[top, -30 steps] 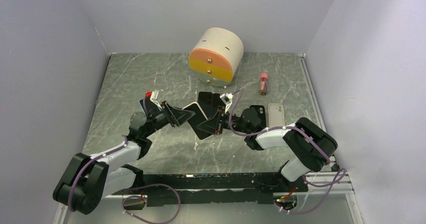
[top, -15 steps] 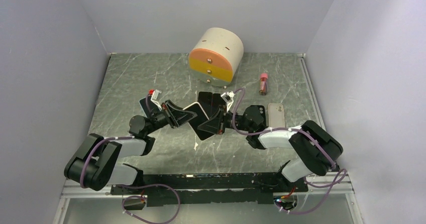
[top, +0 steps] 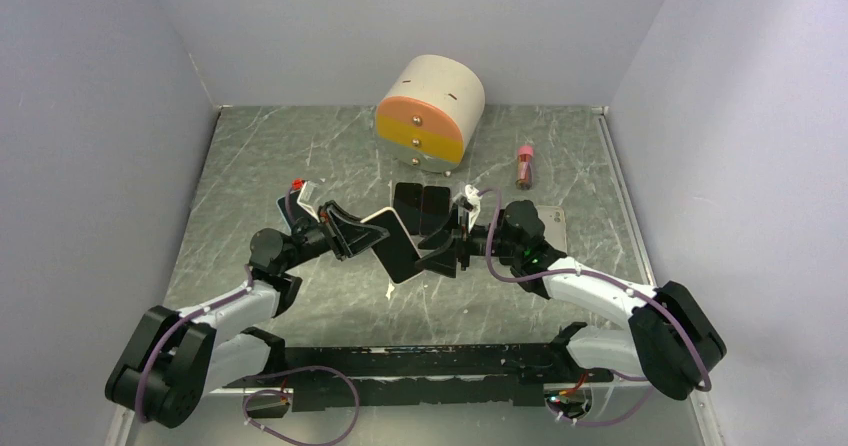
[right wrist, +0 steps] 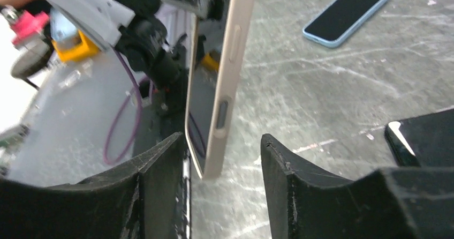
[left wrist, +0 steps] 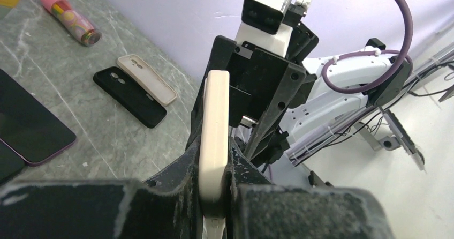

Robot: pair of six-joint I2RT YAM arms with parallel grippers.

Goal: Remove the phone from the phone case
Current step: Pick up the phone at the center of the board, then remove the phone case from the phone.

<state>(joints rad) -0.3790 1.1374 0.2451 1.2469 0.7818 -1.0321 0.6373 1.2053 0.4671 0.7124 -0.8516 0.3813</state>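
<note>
Phone [top: 403, 250] in beige case [left wrist: 214, 142] sits off the table [top: 330, 156], mid-scene, screen facing up. Long axis runs from left gripper [top: 362, 232], clamped on it, toward right gripper [top: 445, 256], whose jaws are parted, gaps both sides.

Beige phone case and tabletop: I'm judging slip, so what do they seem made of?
Beige phone case: probably soft silicone or rubbery plastic, matte; rounded edges without glare, moulded button bumps. Tabletop: grey stone or stone-print laminate, slight sheen; pale veins and scratches, which one is unclear.
</note>
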